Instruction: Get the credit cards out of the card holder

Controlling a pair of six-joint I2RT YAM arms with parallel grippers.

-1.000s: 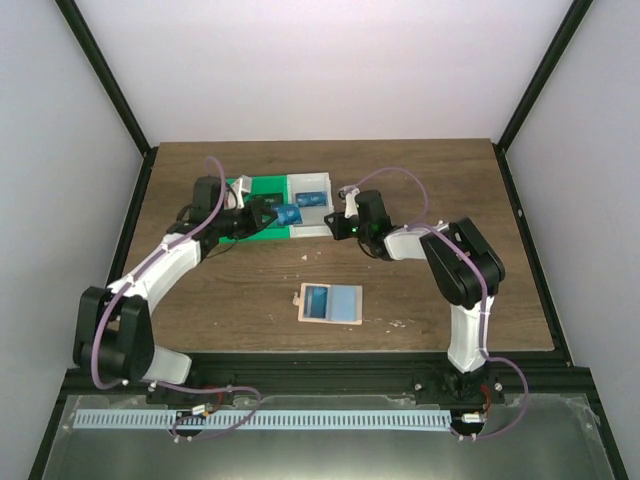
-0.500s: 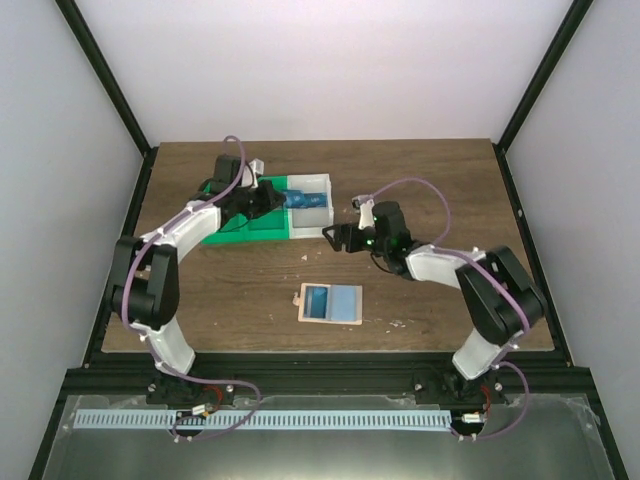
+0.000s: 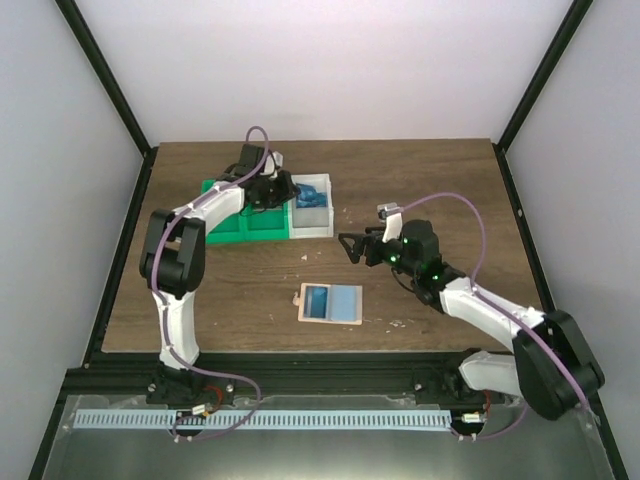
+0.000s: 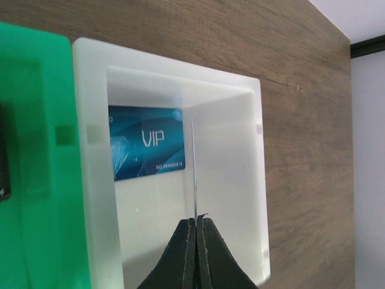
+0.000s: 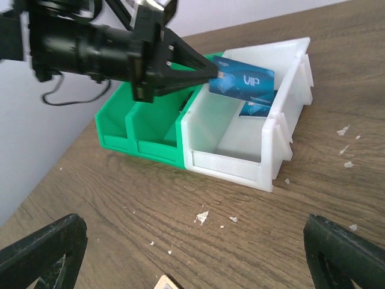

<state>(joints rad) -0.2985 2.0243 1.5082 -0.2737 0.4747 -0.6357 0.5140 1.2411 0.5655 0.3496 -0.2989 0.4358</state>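
Observation:
The tan card holder (image 3: pixel 331 304) lies flat on the table with a light blue credit card (image 3: pixel 328 299) showing in it. Only its corner (image 5: pixel 164 283) shows in the right wrist view. My left gripper (image 3: pixel 290 192) is shut on a dark blue VIP credit card (image 5: pixel 242 83) and holds it over the white bin (image 3: pixel 314 222). In the left wrist view this card is edge-on (image 4: pixel 194 174) above the shut fingertips (image 4: pixel 186 238). A second blue VIP card (image 4: pixel 146 150) lies inside the white bin. My right gripper (image 3: pixel 347 245) stands wide open with nothing in it, to the right of the bins.
A green bin (image 3: pixel 238 222) with two compartments adjoins the white bin on its left. Small white crumbs (image 5: pixel 203 217) are scattered on the wood between the bins and the holder. Black frame posts (image 3: pixel 523 100) border the table.
My left gripper has carried the blue card from the green bin's edge to over the white bin. My right gripper has opened wide and drawn back to the right, away from the bins.

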